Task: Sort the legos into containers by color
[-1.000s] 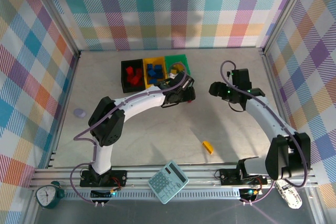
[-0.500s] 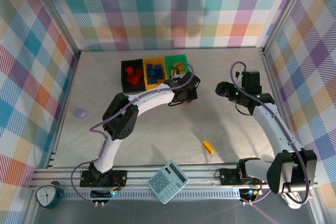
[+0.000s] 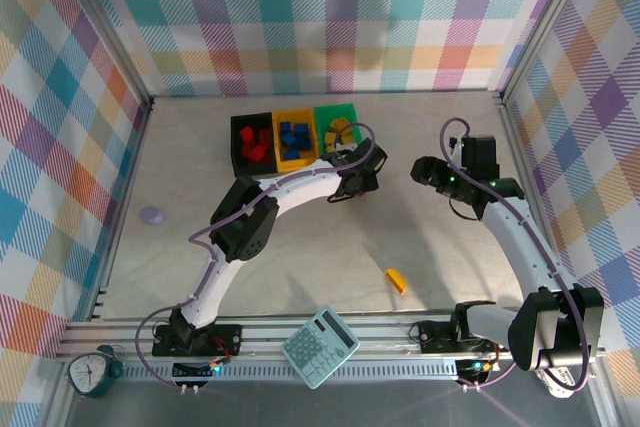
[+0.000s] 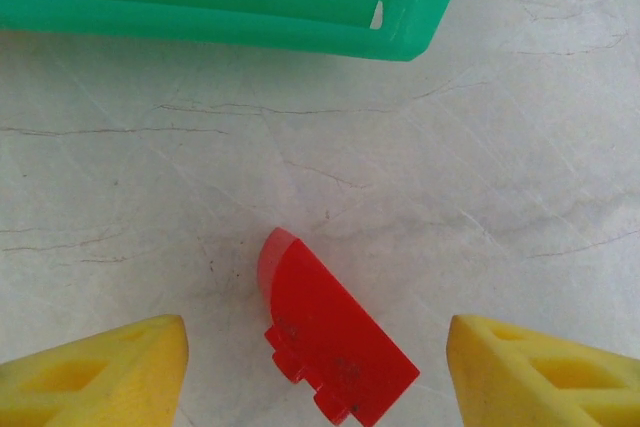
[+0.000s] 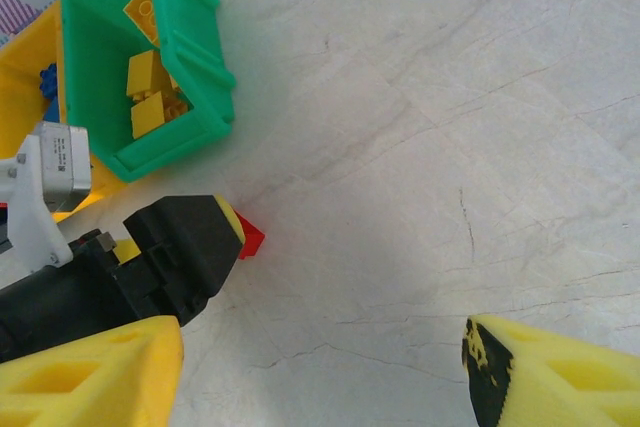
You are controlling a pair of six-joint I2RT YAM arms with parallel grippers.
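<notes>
Centring the left gripper [image 4: 318, 375], fingers spread either side of the red brick [image 4: 325, 332] lying askew between them, calls for a slight twist before closing squarely.

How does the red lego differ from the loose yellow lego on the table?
The red lego lies near the green bin, within the open left tool; the yellow lego lies alone on open table, far from any bin. Red shows a curved top; yellow's shape is too small to tell. Both rest on the table, unsorted and ungripped.
</notes>
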